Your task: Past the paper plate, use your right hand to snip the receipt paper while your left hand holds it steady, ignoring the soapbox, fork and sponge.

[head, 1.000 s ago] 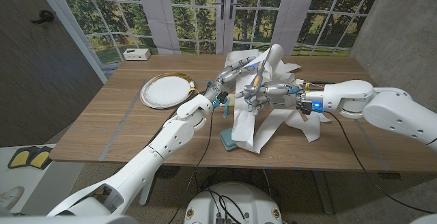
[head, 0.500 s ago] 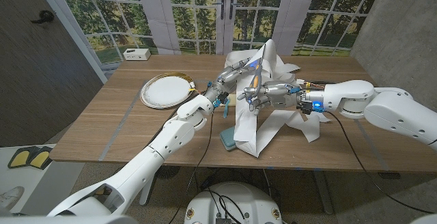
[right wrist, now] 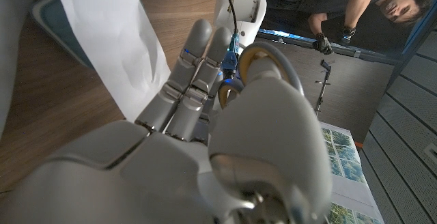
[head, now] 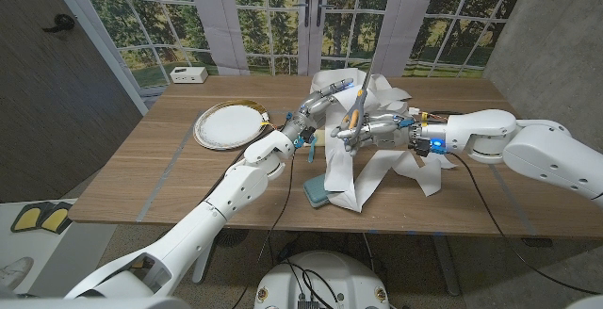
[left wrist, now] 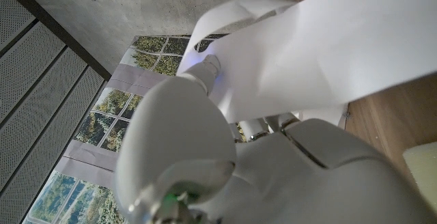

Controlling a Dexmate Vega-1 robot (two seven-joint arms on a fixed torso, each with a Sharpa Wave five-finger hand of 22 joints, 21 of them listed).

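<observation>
Left robot hand (head: 325,99) gripping receipt paper (head: 350,172), right robot hand (head: 366,134) holding scissors (head: 356,111), paper plate (head: 226,124) bare

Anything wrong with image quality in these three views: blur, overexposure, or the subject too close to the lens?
Head view: sharp and evenly lit; the receipt paper reads bright white with little surface detail. Left wrist view: the left robot hand sits very close and looks soft, and the paper nearly blows out. Right wrist view: the right robot hand looms large, its near part blurred, while the scissors' ring stays fairly crisp.
</observation>
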